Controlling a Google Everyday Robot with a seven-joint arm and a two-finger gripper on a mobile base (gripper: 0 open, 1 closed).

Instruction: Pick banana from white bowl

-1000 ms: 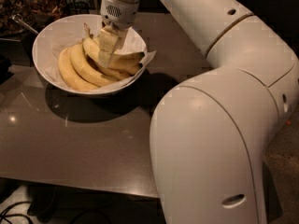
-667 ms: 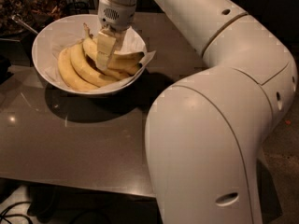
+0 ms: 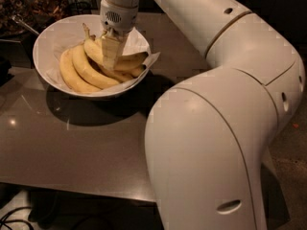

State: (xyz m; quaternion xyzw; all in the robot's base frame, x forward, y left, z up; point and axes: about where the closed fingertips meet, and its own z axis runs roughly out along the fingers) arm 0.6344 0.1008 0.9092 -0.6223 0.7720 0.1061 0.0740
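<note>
The white bowl (image 3: 46, 42), lined with white paper, stands at the back left of a dark table and holds a bunch of several yellow bananas. The banana (image 3: 94, 53) with a thin pale stem pointing up lies across the middle of the bunch. My gripper (image 3: 110, 63) points straight down into the bowl and rests on this banana, just right of its stem, hiding its middle part. Two other bananas (image 3: 72, 73) lie to the left of the gripper.
The bowl sits on a glossy dark brown table (image 3: 86, 152). My large white arm (image 3: 216, 128) fills the right and the foreground. A dark container with a utensil handle (image 3: 21, 23) stands behind the bowl at the far left. Cables (image 3: 12, 217) lie on the floor below.
The gripper has stayed in the bowl on the bananas, sinking only slightly. The arm's big elbow segment has shifted a little to the left. The banana with the upright stem has moved slightly to the left.
</note>
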